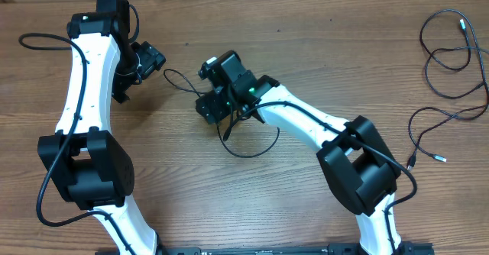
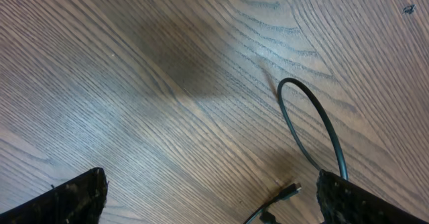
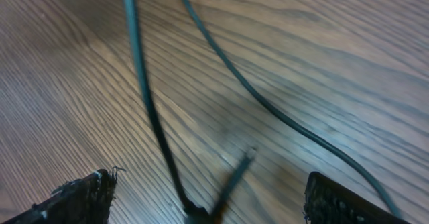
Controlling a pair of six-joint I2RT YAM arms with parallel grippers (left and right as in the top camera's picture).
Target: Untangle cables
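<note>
One thin black cable (image 3: 143, 83) lies looped on the wooden counter (image 1: 306, 26) between the two arms, while more cables (image 1: 425, 33) sprawl well apart at the counter's right edge, too overlapped to count. The left hand (image 2: 211, 194) is spread wide and empty, with a bend of cable just beside one finger. The right hand (image 3: 211, 190) is also spread, gripping nothing, with a strand and a plug tip lying between its fingers.

One cable (image 3: 144, 83) lies on the table (image 1: 344, 49) between the left gripper (image 1: 147, 61) and right gripper (image 1: 215, 110). More cables (image 1: 451, 51) sit well apart — far right.
</note>
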